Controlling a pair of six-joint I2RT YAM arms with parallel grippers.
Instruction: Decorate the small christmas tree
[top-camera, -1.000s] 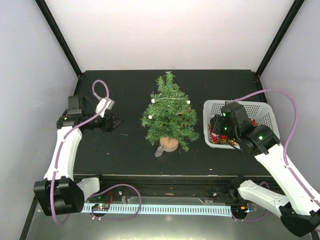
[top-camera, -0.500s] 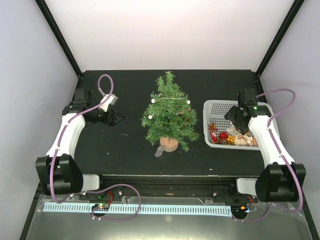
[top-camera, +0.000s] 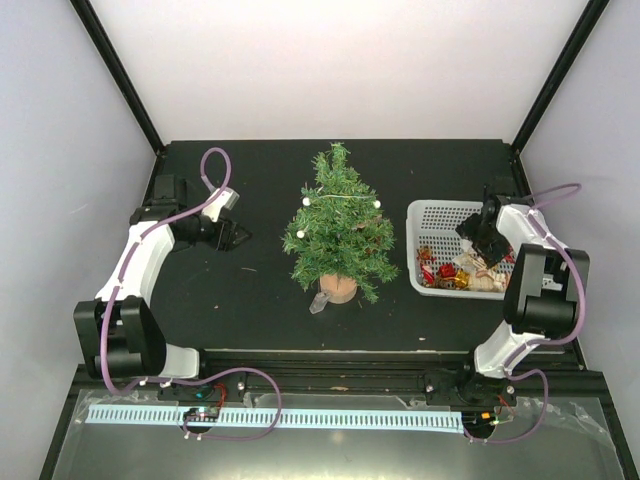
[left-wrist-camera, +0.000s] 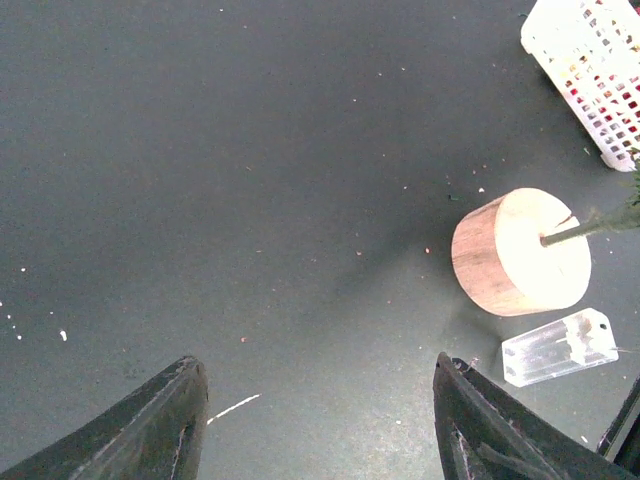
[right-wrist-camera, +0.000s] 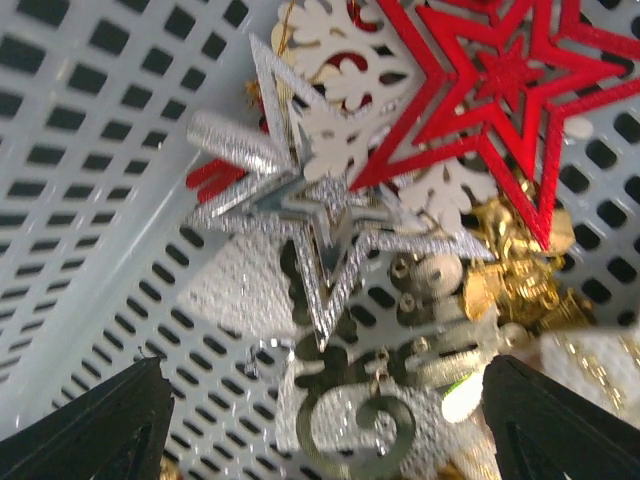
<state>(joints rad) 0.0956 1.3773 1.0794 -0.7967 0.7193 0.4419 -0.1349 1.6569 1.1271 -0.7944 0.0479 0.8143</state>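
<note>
My right end effector (right-wrist-camera: 330, 425) hangs over the white basket (top-camera: 428, 213). Its fingers are wide apart and hold nothing. My left end effector (left-wrist-camera: 320, 430) is apart and empty too, well above the black surface (left-wrist-camera: 250, 150). The small christmas tree (top-camera: 338, 225) stands in the middle, between my two arms, with the basket just to its right.

The silver star (right-wrist-camera: 320, 215) lies tangled with the red star (right-wrist-camera: 480, 110) and some gold bits (right-wrist-camera: 510, 275). If I pinch here, I may grab two things at once. I might also snag a loop and drag the whole pile up. My fingers could catch in the basket holes and tug the basket.

The things lowest in my right wrist view are blurry, so I cannot tell what they are. My left wrist sees the tree's wooden base (left-wrist-camera: 520, 252), a clear plastic piece (left-wrist-camera: 560, 346) and a corner of the basket. The branches are cut off there.
</note>
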